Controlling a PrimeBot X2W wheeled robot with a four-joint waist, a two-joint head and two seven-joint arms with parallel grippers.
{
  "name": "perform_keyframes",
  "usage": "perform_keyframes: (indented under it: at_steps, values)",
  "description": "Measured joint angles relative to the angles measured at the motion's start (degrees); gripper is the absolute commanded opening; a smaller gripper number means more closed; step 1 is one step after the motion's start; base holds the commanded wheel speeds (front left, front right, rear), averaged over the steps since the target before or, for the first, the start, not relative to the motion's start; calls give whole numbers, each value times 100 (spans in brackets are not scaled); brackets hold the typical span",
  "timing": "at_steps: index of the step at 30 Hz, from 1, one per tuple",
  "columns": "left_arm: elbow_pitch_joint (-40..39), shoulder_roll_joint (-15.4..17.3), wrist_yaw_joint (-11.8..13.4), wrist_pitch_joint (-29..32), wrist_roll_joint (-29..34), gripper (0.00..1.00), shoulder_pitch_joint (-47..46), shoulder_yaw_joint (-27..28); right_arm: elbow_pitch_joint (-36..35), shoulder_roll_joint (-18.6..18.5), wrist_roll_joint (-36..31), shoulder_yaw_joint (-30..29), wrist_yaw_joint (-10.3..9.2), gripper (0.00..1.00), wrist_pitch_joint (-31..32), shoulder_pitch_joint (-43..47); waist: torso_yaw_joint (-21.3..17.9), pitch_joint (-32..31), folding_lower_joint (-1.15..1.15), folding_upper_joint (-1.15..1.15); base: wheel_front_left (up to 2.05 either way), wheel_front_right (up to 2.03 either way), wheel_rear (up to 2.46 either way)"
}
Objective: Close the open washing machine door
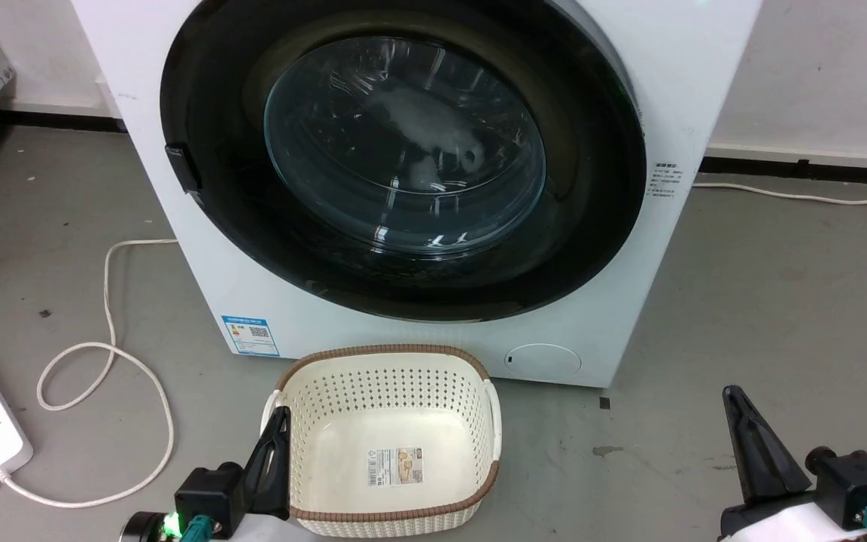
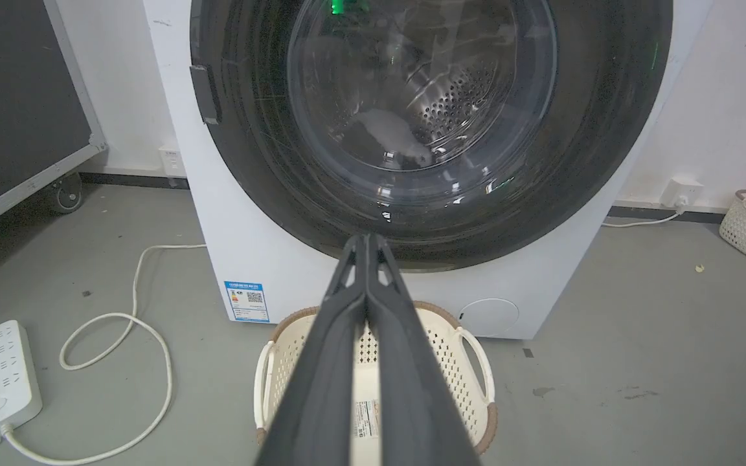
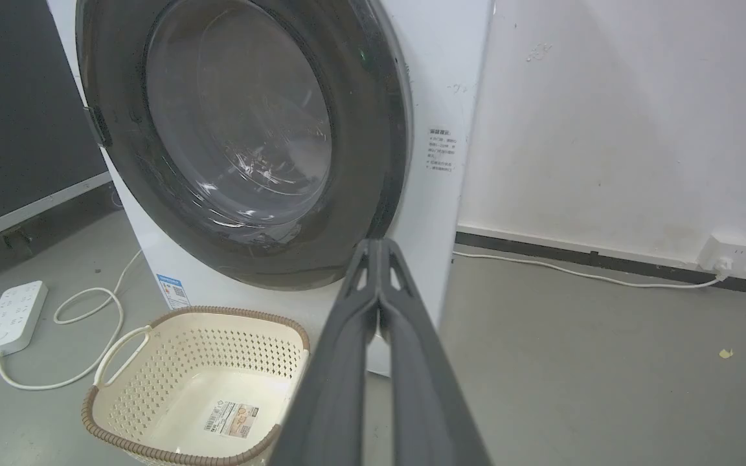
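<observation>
Both arms are hanging low and back from the washing machine [image 1: 704, 75], and neither is touching anything. The left gripper [image 1: 280, 423] is showing its two dark fingers pressed together into one blade, holding nothing. The right gripper [image 1: 732, 397] is doing the same, fingers flat against each other and empty. I am reading that pose as a rest: closed jaws suit pushing a panel, but nothing is lying against them here.

The washing machine door [image 1: 403, 162] is sitting well ahead of and above both sets of jaws, up past their tips in each wrist view. It is looking shut already. The wide glossy black rim seems to be lying flush on the white front all the way round, with no gap showing at either edge. The small dark latch tab [image 1: 183, 167] is resting on the side beyond the left jaws. The clear bulging window is throwing back glare, and the steel drum holes are showing through it.

A cream basket [image 1: 388, 351] is standing on the floor between the two grippers, just beside the left jaws and under the door — probably parked there for laundry, and holding nothing but a label. By my judgement the task is looking done.
</observation>
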Motion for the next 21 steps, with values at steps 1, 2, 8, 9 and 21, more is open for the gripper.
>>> perform_keyframes:
  at_steps: [1, 2, 8, 9, 21]
  values:
    - [-8, 0, 1, 3, 8, 0, -1, 4, -4, 0, -1, 0, 0, 0, 3, -1, 1, 0, 0, 0, 0, 0, 0]
    - [-15, 0, 5, 9, 18, 0, -1, 10, -11, 0, -1, 4, 0, 0, 5, -1, 2, 0, 0, 0, 0, 0, 0]
    - [-69, -1, 7, 82, 51, 0, -1, 34, -32, 0, -5, 20, 0, 0, 85, -10, 8, 1, 0, 0, 0, 0, 0]
    - [-76, -1, 7, 102, 51, 0, -1, 38, -41, 1, -19, 22, 0, 0, 99, -13, 9, 1, 0, 0, 0, 0, 0]
    - [-176, -1, 32, 229, 126, 0, -1, 85, -86, 8, -43, 59, 0, 0, 238, -17, 22, 1, 0, 0, 0, 0, 0]
